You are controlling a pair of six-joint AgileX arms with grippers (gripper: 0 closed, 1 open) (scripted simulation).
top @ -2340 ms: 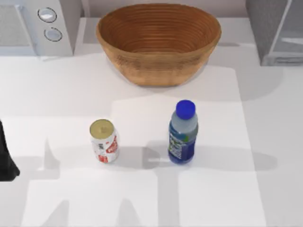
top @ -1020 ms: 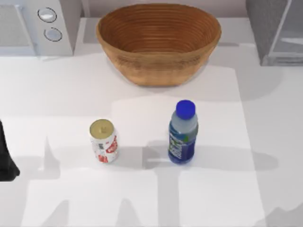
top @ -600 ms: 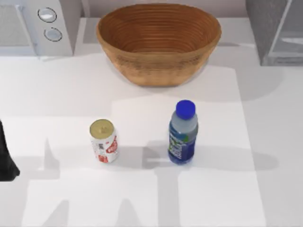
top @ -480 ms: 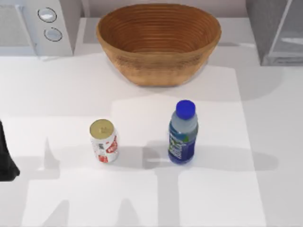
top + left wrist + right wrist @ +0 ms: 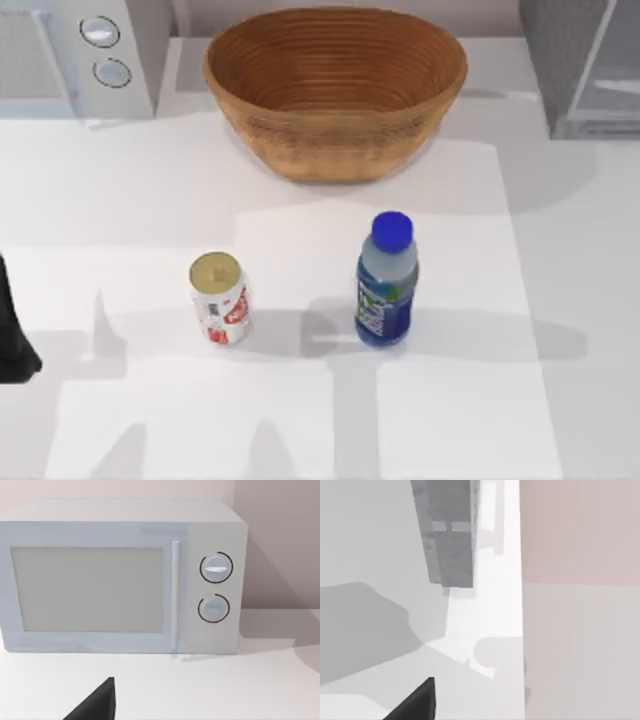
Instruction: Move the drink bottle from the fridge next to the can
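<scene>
Bottle (image 5: 386, 285): the drink bottle, upright on the bench (image 5: 560, 300), front centre, out in the open and well apart from the fridge (image 5: 580, 65) at the far right corner. Blue cap on, label facing front.

Can (image 5: 220, 298): upright on the bench, to the bottle's left, near but with a clear gap between them; not touching.

Basket (image 5: 335, 90): brown woven bowl behind both, clear of them.

Microwave (image 5: 120, 577): white, two knobs, far left corner, door closed.

Left arm (image 5: 14, 330): dark shape at the left edge of the bench, parked, away from the can. Whether the left gripper is spread or pressed together cannot be told.

Right arm: wrist camera looks along the bench toward the fridge; state of the right gripper likewise cannot be told.

Handling note: the bottle appears placed, so the step in hand is judged to be retreat. Arms should keep high and wide of both containers; the tall bottle would tip at a light knock. If a closer pairing were wanted, grip mid-body and set down without nudging the can.
</scene>
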